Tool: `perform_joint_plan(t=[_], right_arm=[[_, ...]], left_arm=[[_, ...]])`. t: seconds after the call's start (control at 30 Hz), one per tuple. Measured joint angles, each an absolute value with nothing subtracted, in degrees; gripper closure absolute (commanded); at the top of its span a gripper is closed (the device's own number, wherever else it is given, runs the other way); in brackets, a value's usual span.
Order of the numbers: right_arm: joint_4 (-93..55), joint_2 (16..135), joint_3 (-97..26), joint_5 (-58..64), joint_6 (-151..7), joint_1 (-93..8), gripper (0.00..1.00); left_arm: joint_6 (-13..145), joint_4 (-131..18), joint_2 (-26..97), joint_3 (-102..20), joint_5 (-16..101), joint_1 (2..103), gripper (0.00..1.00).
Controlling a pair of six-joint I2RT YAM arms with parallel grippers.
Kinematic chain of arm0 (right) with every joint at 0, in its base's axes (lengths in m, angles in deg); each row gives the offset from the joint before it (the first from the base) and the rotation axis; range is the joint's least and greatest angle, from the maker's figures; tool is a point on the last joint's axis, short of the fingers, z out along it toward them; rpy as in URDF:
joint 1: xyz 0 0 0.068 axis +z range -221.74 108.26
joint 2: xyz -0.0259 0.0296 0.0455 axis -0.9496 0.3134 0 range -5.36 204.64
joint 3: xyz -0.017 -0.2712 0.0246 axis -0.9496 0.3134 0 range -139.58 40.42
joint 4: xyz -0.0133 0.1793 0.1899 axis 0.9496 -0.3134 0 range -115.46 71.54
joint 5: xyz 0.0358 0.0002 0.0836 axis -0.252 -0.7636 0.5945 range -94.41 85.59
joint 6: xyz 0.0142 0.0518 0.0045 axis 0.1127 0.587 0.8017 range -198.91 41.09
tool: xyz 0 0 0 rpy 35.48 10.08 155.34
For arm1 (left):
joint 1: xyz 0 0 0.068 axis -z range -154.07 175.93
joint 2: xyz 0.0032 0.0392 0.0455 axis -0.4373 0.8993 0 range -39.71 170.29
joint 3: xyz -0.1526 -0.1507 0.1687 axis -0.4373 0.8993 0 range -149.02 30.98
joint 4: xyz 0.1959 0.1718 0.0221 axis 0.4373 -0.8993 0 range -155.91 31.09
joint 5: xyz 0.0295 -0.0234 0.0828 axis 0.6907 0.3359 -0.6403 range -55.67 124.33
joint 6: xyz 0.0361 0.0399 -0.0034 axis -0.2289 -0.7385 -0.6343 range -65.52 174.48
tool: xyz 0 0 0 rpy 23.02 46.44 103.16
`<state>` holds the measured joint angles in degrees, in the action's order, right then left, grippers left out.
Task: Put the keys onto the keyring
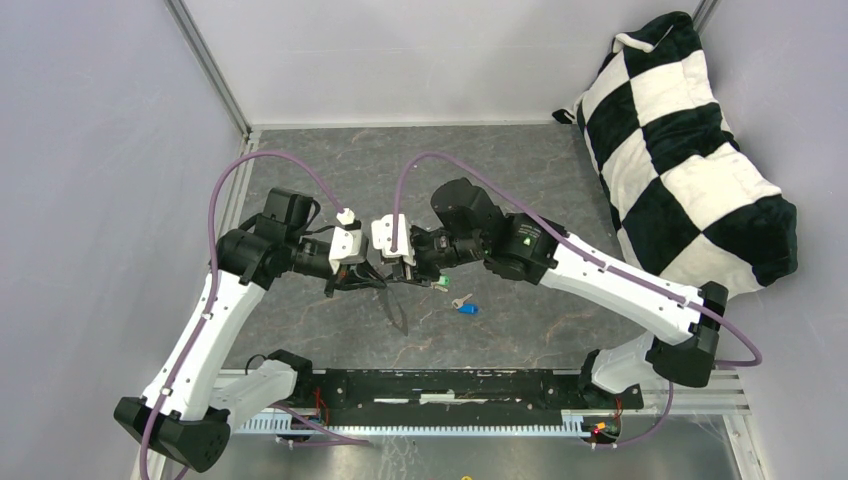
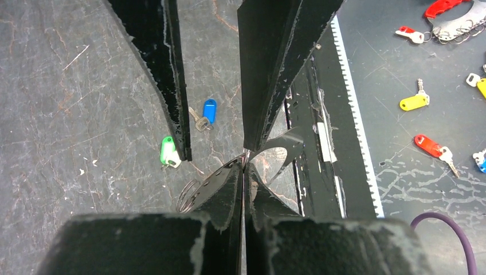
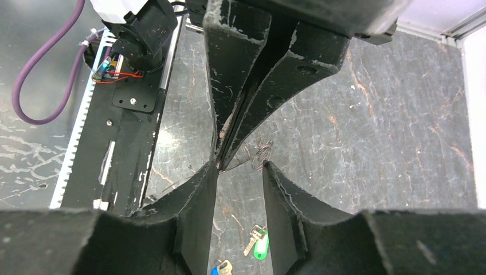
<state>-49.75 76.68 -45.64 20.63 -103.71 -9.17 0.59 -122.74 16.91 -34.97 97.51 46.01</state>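
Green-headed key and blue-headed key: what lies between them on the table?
Between the green-headed silver key and the blue-headed silver key are only their own blades and bare dark marbled table, clearest in the right wrist view.

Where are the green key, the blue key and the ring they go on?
green key (image 2: 167,151): left wrist view, on its plastic head.
blue key (image 2: 210,110): left wrist view, on its plastic head.
keyring (image 1: 396,312): top external view, on its thin loop.

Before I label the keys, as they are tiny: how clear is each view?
Top external: even, soft light, but the green key and blue key are specks. Left wrist: both keys crisp; the left pincer is a dark mass low in frame. Right wrist: blue key cut off at the bottom edge.
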Motion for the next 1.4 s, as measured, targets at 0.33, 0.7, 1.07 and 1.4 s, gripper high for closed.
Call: perform_joint_plan(t=[0.33, 0.7, 1.07, 1.4], right_arm=[[-51.4, 77.4, -47.4, 22.7, -100.5, -10.8, 0.54], [-48.3, 75.4, -44.5, 27.2, -96.7, -11.6, 0.55], [-47.4, 75.6, -44.1, 26.8, -95.3, -11.6, 0.62], [-47.0, 78.1, -44.1, 24.8, -94.7, -11.6, 0.81]], left_arm=[[0.5, -121.6, 16.0, -35.0, 97.1, 46.1, 0.98], [0.5, -119.8, 15.1, -35.0, 96.9, 46.1, 0.98], [0.6, -119.6, 15.1, -35.0, 96.8, 46.1, 0.98], [0.6, -119.6, 15.0, -35.0, 96.4, 46.1, 0.98]])
